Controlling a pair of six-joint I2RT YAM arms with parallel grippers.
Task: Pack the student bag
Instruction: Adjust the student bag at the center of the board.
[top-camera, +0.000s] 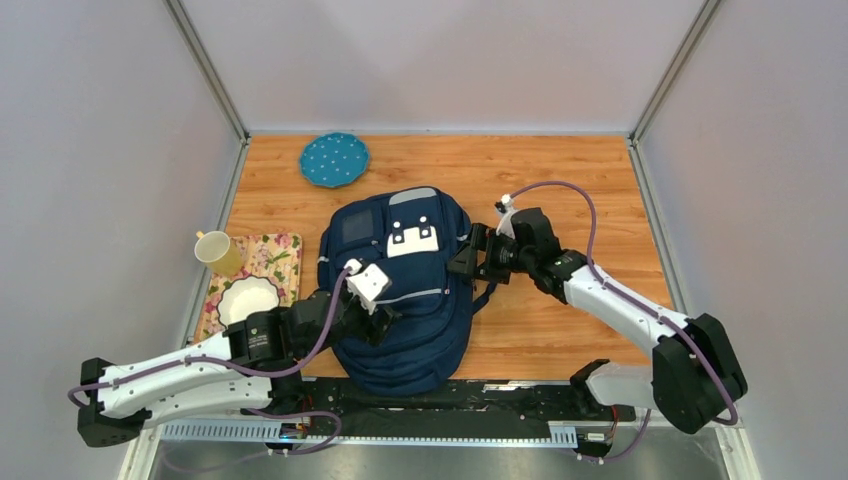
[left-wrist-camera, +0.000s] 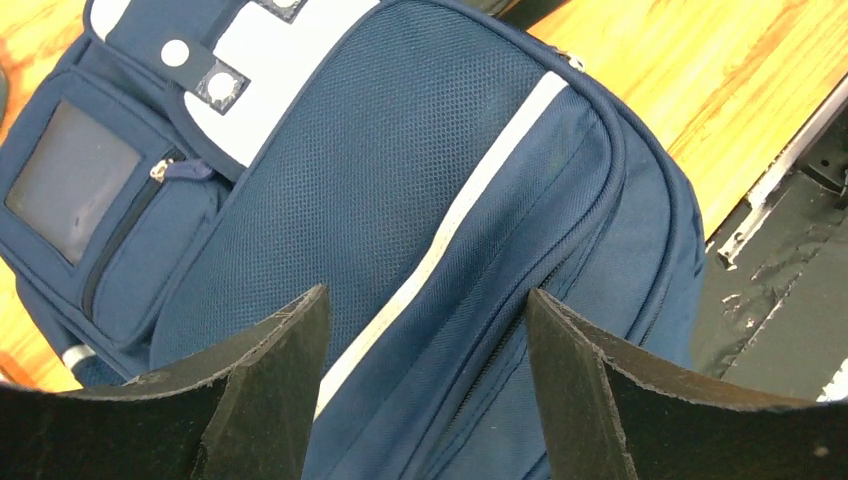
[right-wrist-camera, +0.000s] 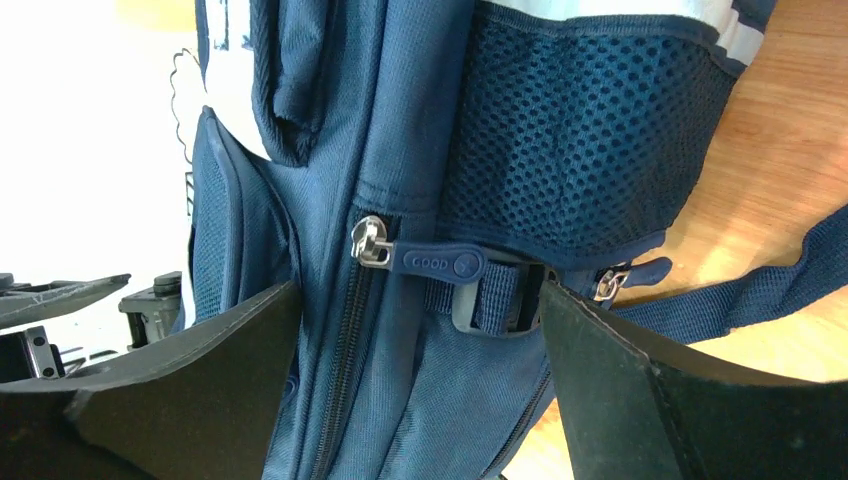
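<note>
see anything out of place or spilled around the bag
Nothing stands out. The student bag lies flat, front up; the yellow mug, white bowl and blue plate all sit upright, with nothing spilled or visibly damaged.

Right wrist view, one legible mark. The navy rubber zipper pull (right-wrist-camera: 440, 262) on the side of the student bag (right-wrist-camera: 400, 120) carries raised capitals that I read as "GOOD". A small round emblem follows them, which I cannot resolve. The letters run along the pull's length, in the same colour as the rubber. Top view: the white patch (top-camera: 413, 248) on the bag's front shows small dark marks, too small for me to read as text.
</note>
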